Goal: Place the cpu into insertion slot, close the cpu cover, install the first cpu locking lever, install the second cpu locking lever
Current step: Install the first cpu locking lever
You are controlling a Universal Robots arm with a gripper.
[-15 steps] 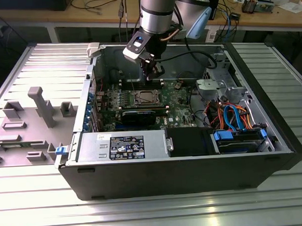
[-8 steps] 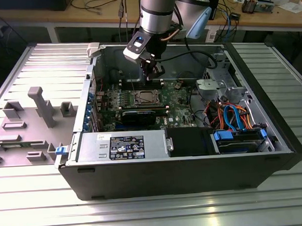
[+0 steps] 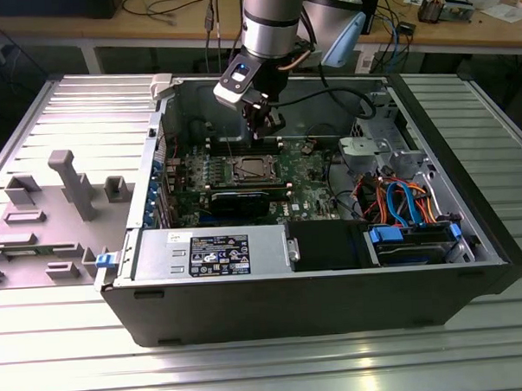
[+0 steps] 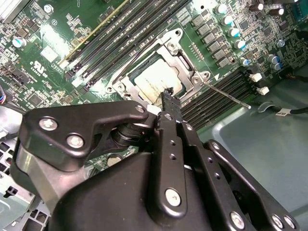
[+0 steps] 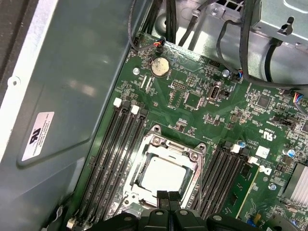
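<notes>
Jaws together, near the cpu (image 5: 161,174)

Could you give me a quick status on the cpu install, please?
Gripper shut, tips at the cover's edge. Cpu seated under it. One lever juts out, looks unlatched.

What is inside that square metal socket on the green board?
A flat silver-grey square chip lies in the socket, with a thin silvery metal frame over its edges. The chip covers whatever lies beneath it, and the black gripper hides one edge.
</notes>
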